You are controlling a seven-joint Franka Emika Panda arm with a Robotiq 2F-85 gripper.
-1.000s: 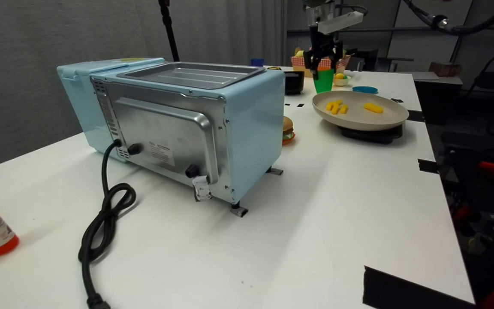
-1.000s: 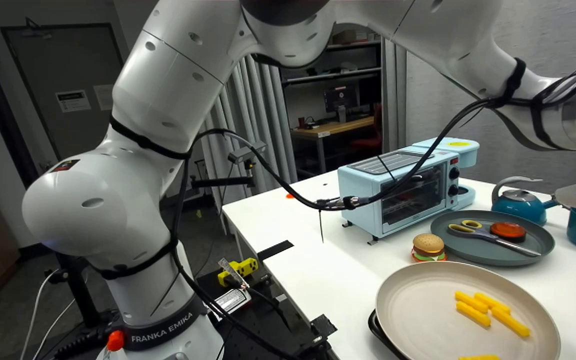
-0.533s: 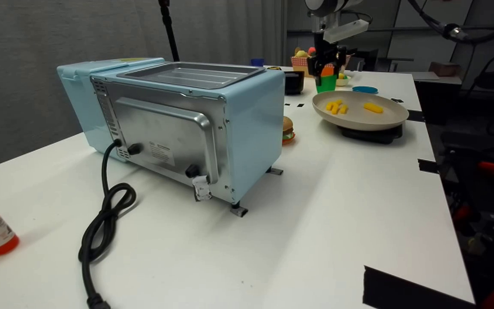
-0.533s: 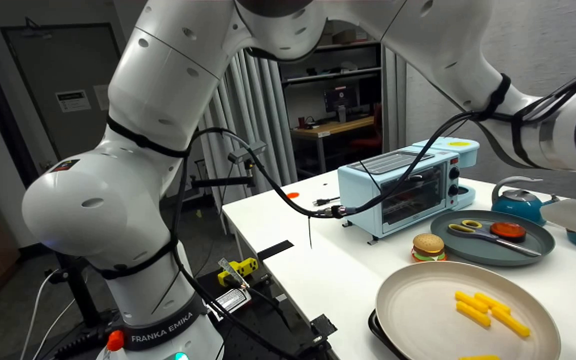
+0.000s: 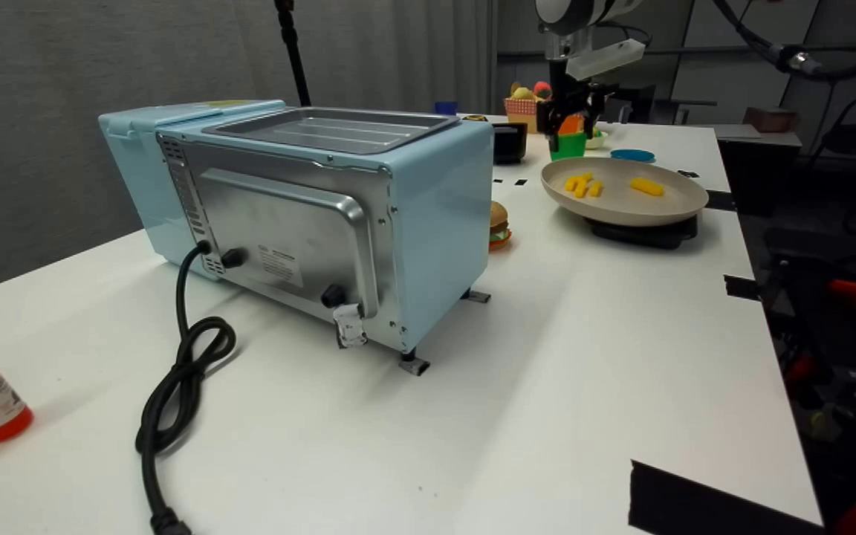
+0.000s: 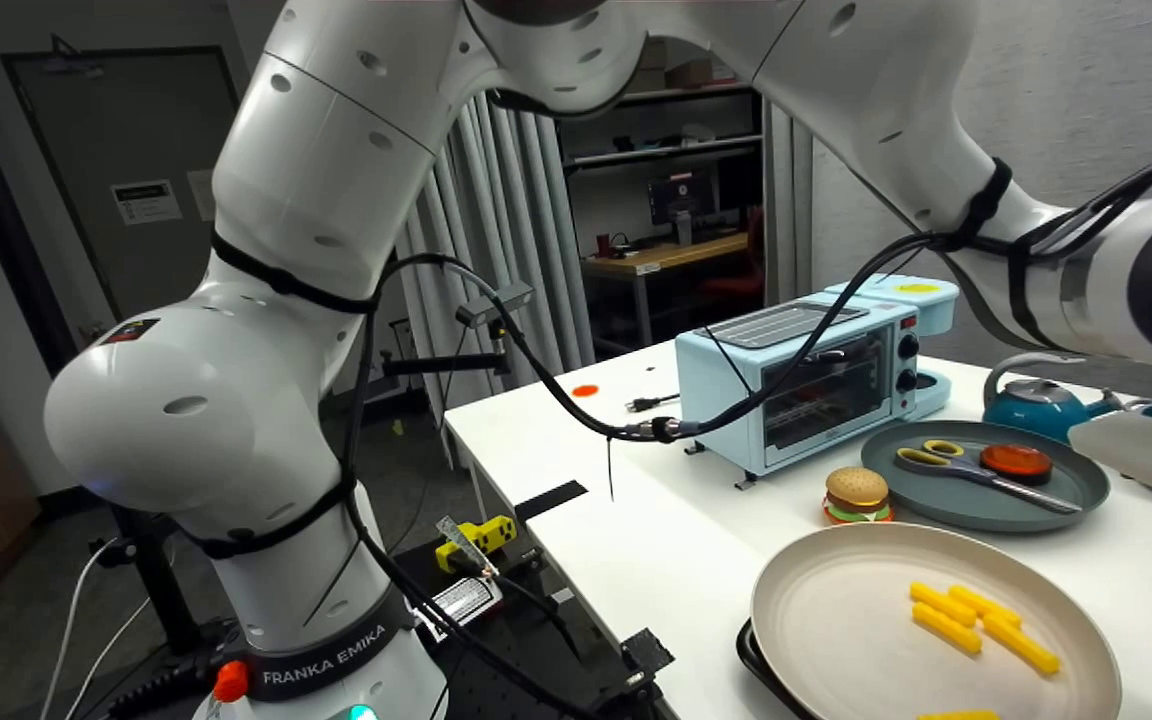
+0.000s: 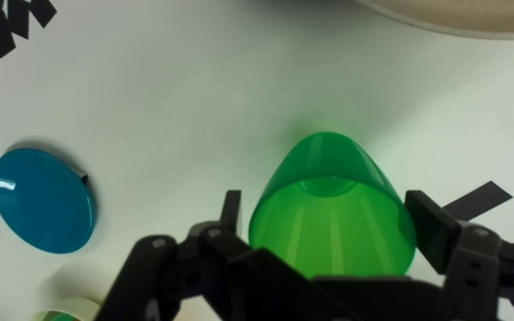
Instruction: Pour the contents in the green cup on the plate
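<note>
Lowered since the earlier frame, the hand (image 7: 324, 214) is also shifted slightly toward the far right corner of the desk (image 5: 621, 319) in an exterior view, and the green cup (image 5: 568, 147) is brought lower with it. The plate (image 6: 836, 620) and the yellow sticks (image 6: 951, 630) are left unmoved near what is seen there as the right-hand edge of the desk.

The cup is placed just beyond the plate, toward the far short edge; whether its base is touching the desk cannot be told. In the wrist view the fingers (image 7: 231, 208) are spread wide on either side of it, with a thin gap shown at one wall; contact at the other cannot be ruled out, but no firm grip is seen.

The step in hand is judged to be the setting down of an empty cup. It is best done with the base flat on the desk, the fingers parted evenly and the hand drawn straight up, so that the rim is not snagged and the cup is not dragged toward the plate or the blue disc (image 7: 43, 200).

The cup itself is see-through, bright green and tapered, with no sticks seen inside. Five sticks are counted on the plate, four bunched and one apart.
</note>
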